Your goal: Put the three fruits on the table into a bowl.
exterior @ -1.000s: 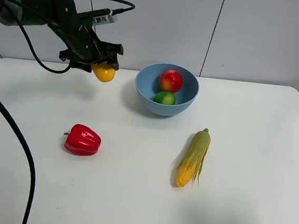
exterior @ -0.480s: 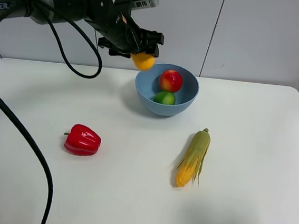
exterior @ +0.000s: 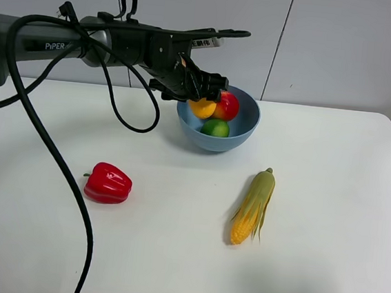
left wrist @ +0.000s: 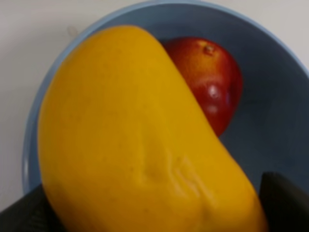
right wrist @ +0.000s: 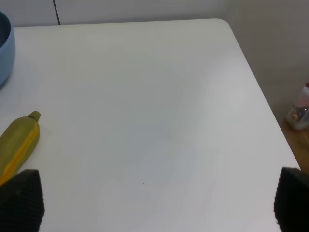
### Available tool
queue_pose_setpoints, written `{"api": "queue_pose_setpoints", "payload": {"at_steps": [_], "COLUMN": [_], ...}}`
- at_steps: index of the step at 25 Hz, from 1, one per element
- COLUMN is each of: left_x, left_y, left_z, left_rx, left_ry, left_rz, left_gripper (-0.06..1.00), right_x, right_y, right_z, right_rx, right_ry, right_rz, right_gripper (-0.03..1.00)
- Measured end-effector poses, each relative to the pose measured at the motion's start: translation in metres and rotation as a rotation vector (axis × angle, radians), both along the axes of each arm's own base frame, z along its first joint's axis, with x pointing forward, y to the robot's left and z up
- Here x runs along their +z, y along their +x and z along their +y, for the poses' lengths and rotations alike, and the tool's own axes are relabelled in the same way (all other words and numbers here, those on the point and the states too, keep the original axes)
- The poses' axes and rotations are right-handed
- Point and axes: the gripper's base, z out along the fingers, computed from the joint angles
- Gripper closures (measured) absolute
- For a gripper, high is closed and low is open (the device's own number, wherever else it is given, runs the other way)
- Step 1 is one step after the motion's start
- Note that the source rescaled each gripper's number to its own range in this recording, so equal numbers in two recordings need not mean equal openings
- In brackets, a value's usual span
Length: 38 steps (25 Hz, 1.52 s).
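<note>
Red bell pepper (exterior: 108,183) | glossy, lying on its side, stem toward 9 o'clock, at about 8 o'clock in the high view | Corn cob (exterior: 253,207) | green husk, yellow kernels bared at its lower end, lying lengthwise at about 5 o'clock, well apart from the pepper | Grey panelled wall (exterior: 330,42) behind

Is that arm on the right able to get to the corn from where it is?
Probably yes. The corn cob lies alone on the table, nothing between it and the open right gripper, which holds nothing.
</note>
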Motion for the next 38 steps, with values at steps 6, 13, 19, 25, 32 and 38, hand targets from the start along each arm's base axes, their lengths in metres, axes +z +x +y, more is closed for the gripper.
{"api": "queue_pose_setpoints", "payload": {"at_steps": [6,13,19,25,32,38], "left_x": [0.001,0.032,0.082,0.120,0.156,0.191], "left_y": [0.001,-0.003,-0.015,-0.031,-0.054,-0.077], "left_z": [0.000,0.009,0.039,0.082,0.144,0.189], "left_rx": [-0.018,-0.062,-0.056,-0.071,-0.058,-0.014], "left_ry": [0.016,0.078,0.145,0.268,0.386,0.419], "left_rz": [-0.033,-0.102,-0.097,-0.019,0.106,0.116], "left_gripper": [0.08,-0.05,-0.05,-0.05,-0.05,-0.05], "right_x": [0.000,0.000,0.000,0.000,0.000,0.000], "right_y": [0.000,0.000,0.000,0.000,0.000,0.000], "right_z": [0.000,0.000,0.000,0.000,0.000,0.000], "right_rx": [0.000,0.000,0.000,0.000,0.000,0.000], "right_ry": [0.000,0.000,0.000,0.000,-0.001,-0.001], "right_rz": [0.000,0.000,0.000,0.000,0.000,0.000], "right_gripper": [0.10,0.10,0.10,0.10,0.10,0.10]}}
